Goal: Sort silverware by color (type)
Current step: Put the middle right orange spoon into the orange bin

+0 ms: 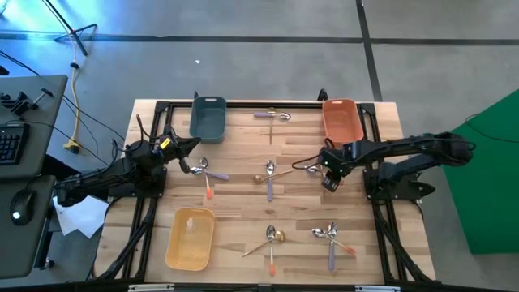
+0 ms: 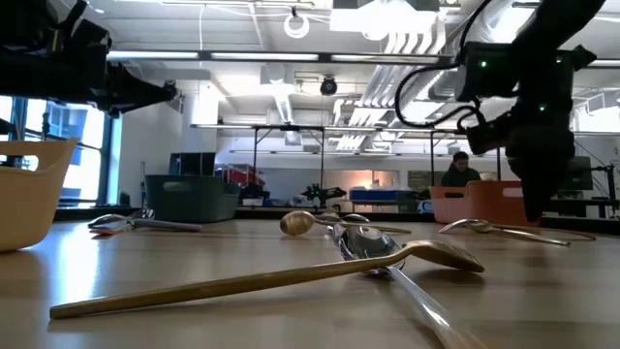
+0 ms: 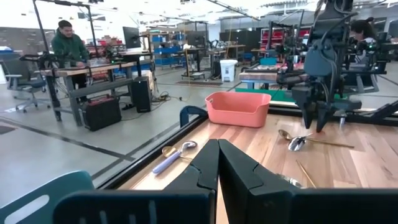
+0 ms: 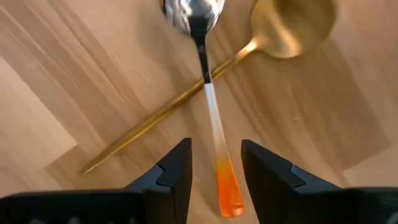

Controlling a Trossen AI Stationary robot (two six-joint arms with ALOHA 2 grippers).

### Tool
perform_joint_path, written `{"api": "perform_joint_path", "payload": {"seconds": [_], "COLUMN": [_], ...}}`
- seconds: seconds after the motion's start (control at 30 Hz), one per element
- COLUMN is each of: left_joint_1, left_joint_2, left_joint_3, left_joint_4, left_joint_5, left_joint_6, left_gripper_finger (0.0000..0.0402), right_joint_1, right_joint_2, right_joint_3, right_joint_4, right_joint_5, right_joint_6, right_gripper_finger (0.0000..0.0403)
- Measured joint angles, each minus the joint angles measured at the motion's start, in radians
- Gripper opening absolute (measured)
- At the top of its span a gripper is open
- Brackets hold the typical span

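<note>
My right tool (image 4: 214, 163) hangs just over the surface (image 1: 243, 195) at centre right of the high view, fingers apart and empty, straddling the orange end of an orange spoon (image 4: 214, 143) that lies flat between them in the lower middle of the wrist frame. I judge they stand that way so closing will pinch the handle. Just past it, the spoon's stem crosses over a gold spoon (image 4: 205, 84), whose bowl sits at the upper right of that frame; that crossing, I think, is why I aim at the free handle end rather than the bowl. Farther back, at the upper right of the high view, the orange bin (image 1: 341, 118) waits close by, likely this spoon's destination. The other silverware lies in small mixed clusters across the surface. My left tool (image 1: 193, 168), fingers together and empty, waits at centre left beside another cluster.
</note>
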State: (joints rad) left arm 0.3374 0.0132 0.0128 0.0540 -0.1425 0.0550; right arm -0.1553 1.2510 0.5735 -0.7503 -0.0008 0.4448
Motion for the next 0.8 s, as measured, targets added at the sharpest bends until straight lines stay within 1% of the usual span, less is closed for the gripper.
{"api": "perform_joint_path", "payload": {"seconds": [0.23, 0.33, 0.47, 0.63, 0.7, 0.8], "left_joint_1": [0.0, 0.0, 0.0, 0.0, 0.0, 0.0], "left_joint_2": [0.0, 0.0, 0.0, 0.0, 0.0, 0.0], "left_joint_3": [0.0, 0.0, 0.0, 0.0, 0.0, 0.0], "left_joint_4": [-0.007, -0.01, -0.015, -0.016, -0.019, -0.025], "left_joint_5": [-0.001, -0.001, -0.001, 0.0, 0.005, 0.009], "left_joint_6": [0.001, 0.001, 0.001, 0.003, 0.016, 0.036], "left_gripper_finger": [0.0, 0.0, 0.0, 0.0, 0.0, 0.0], "right_joint_1": [-0.002, -0.002, -0.002, -0.002, -0.002, -0.002], "right_joint_2": [0.095, 0.125, 0.156, 0.143, 0.122, 0.09], "right_joint_3": [0.0, 0.005, 0.008, 0.003, 0.001, 0.007], "right_joint_4": [0.046, 0.053, 0.049, 0.056, 0.059, 0.047], "right_joint_5": [-0.006, -0.007, -0.011, -0.029, -0.035, -0.041], "right_joint_6": [-0.001, -0.016, -0.034, -0.035, -0.035, -0.018], "right_gripper_finger": [0.0123, 0.0114, 0.008, 0.0017, 0.0009, 0.0014]}}
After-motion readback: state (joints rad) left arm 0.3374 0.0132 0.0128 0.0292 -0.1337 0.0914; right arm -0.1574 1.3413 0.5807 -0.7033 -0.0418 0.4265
